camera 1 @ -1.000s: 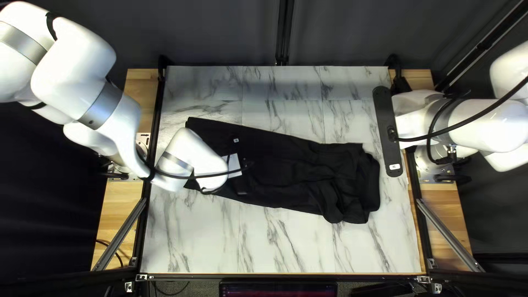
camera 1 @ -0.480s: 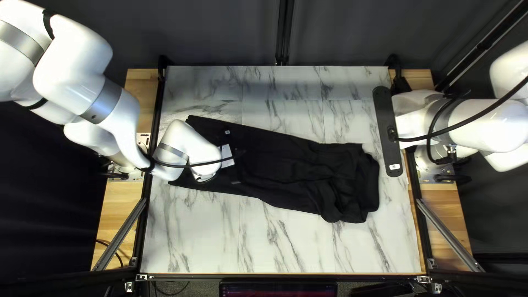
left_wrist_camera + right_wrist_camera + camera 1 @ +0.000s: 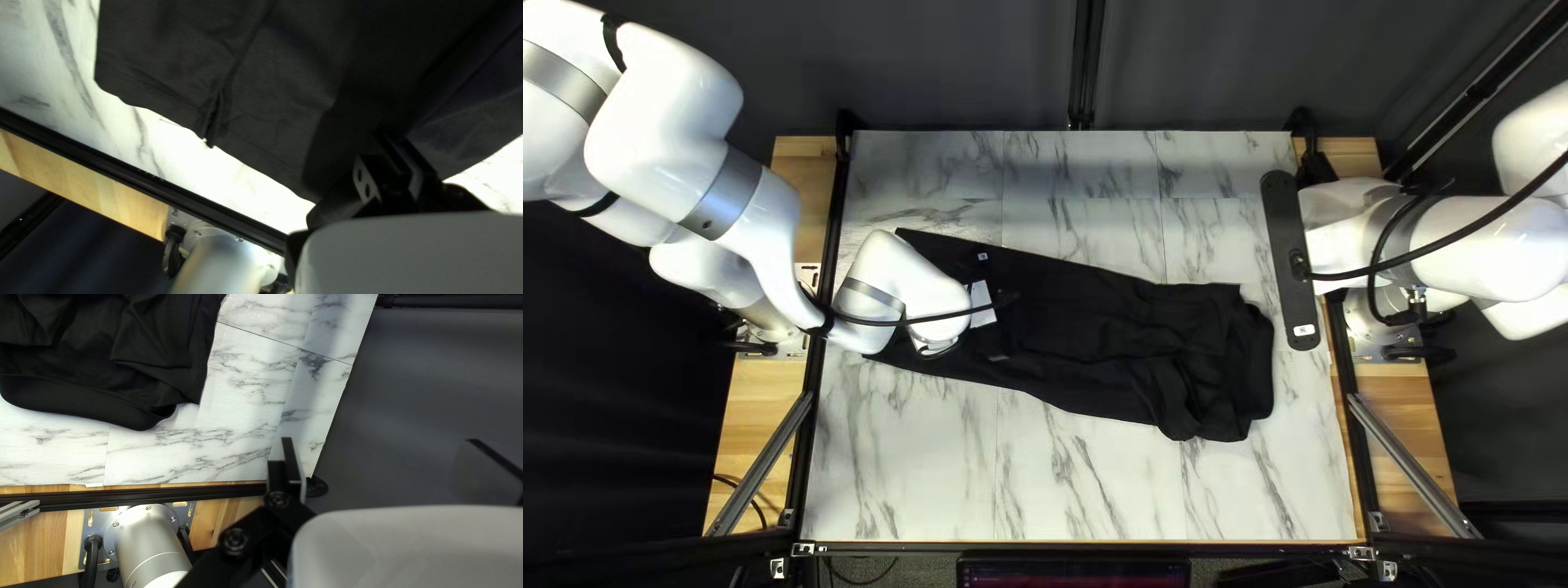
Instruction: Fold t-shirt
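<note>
A black t-shirt (image 3: pixel 1100 327) lies lengthwise across the table, smoother toward my left arm and bunched at its other end. My left gripper (image 3: pixel 982 303) is over the smoother end in the top left view, its fingertips hidden. In the left wrist view, my left gripper (image 3: pixel 400 144) has its fingers close together on the shirt (image 3: pixel 261 81), with fabric ridges running from the tips. My right gripper (image 3: pixel 1290 261) stays off the shirt near the table's right edge. In the right wrist view, my right gripper (image 3: pixel 379 441) has its fingers wide apart and nothing between them, away from the bunched cloth (image 3: pixel 109 359).
Bare marble-patterned table (image 3: pixel 1089 490) surrounds the shirt. Black rails run along the table's sides, with wooden strips (image 3: pixel 757 414) outside them. A dark curtain (image 3: pixel 958 65) hangs behind the far edge.
My left arm first moved left and toward the far edge, then slightly back right. The shirt's near left corner shifted along with it. The right arm has stayed still.
</note>
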You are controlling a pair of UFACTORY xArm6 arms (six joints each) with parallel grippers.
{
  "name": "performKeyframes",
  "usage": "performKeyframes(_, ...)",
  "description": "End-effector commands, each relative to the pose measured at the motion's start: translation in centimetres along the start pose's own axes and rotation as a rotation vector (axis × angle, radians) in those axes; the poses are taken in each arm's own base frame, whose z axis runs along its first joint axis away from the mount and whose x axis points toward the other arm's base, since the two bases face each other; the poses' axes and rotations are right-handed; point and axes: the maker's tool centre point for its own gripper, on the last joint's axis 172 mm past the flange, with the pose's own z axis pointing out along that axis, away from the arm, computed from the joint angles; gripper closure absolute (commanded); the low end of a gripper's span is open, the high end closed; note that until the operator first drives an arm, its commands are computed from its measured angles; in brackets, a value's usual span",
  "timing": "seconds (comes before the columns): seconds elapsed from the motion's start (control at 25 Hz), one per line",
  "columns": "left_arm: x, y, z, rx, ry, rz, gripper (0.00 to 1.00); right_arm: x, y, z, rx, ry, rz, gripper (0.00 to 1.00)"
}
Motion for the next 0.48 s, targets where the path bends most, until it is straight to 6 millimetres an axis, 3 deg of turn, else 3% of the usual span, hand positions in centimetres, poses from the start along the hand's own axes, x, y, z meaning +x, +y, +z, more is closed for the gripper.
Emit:
performKeyframes(0.04, -0.26, -0.71, 0.55, 0.003, -0.006, -0.015, 0.97, 0.00, 0.00, 0.00, 0.000, 0.000, 0.000, 0.00)
performKeyframes(0.16, -0.41, -0.89, 0.81, 0.000, -0.011, -0.023, 0.95, 0.00, 0.00, 0.00, 0.000, 0.000, 0.000, 0.00)
performKeyframes(0.2, -0.44, -0.86, 0.91, -0.002, -0.013, -0.024, 0.63, 0.00, 0.00, 0.00, 0.000, 0.000, 0.000, 0.00)
performKeyframes(0.24, -0.46, -0.81, 0.99, -0.004, -0.014, -0.025, 0.20, 0.00, 0.00, 0.00, 0.000, 0.000, 0.000, 0.00)
performKeyframes(0.28, -0.51, -0.74, 1.06, -0.006, -0.015, -0.026, 0.00, 0.00, 0.00, 0.00, 0.000, 0.000, 0.000, 0.00)
performKeyframes(0.48, -0.98, -0.90, 0.70, -0.008, -0.019, -0.035, 0.00, 0.00, 0.00, 0.00, 0.000, 0.000, 0.000, 0.00)
